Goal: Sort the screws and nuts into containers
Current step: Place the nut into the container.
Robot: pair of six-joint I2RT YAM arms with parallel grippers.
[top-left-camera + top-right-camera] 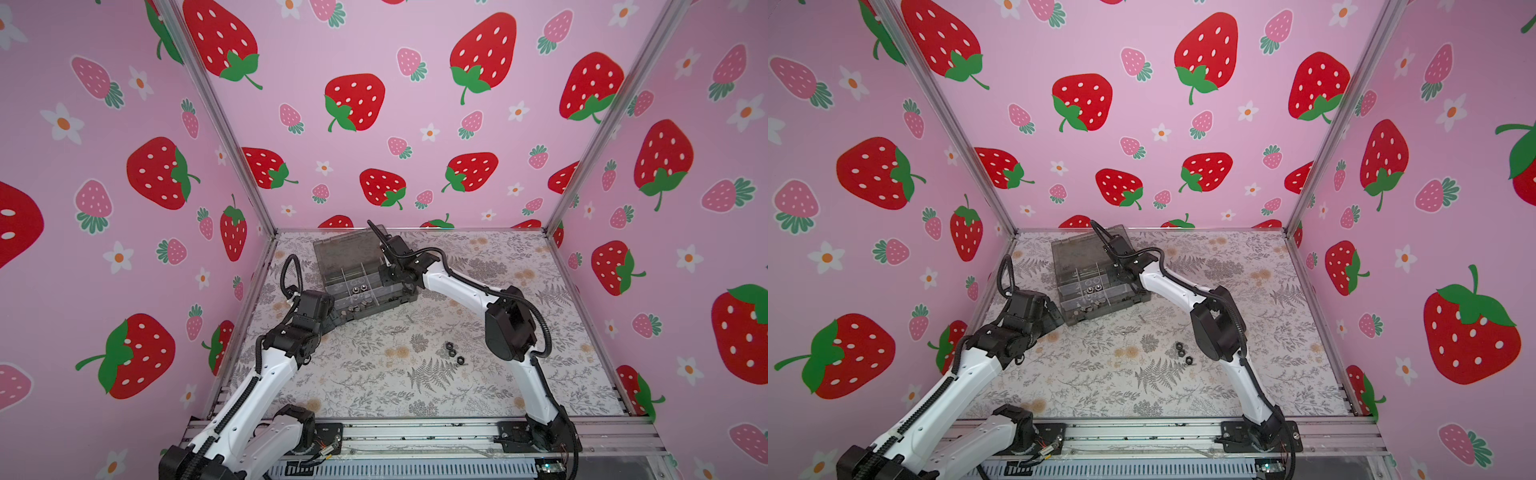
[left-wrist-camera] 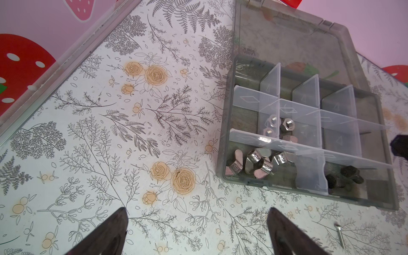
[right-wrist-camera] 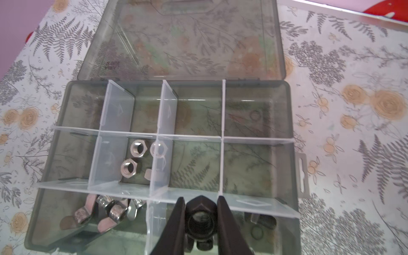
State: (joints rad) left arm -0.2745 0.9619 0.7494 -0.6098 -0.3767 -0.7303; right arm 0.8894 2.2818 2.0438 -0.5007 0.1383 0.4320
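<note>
3 nuts [image 1: 453, 353] before box [image 1: 340, 253]

the left arm [image 1: 272, 374] and right arm [image 1: 451, 282] share one build: glossy white shell links joined by matt black joint housings [image 1: 509, 328]. a black ribbed cable hose [image 1: 545, 332] runs along each arm. small dark holes dot the white shells. black base plates [image 1: 513, 436] carry small screws. the fingers [image 2: 110, 234] are black, flat and tapered to a point.

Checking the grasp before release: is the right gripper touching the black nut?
Touching. The right wrist view shows the right gripper shut on the black nut, pressing against both its sides with no gap.
</note>
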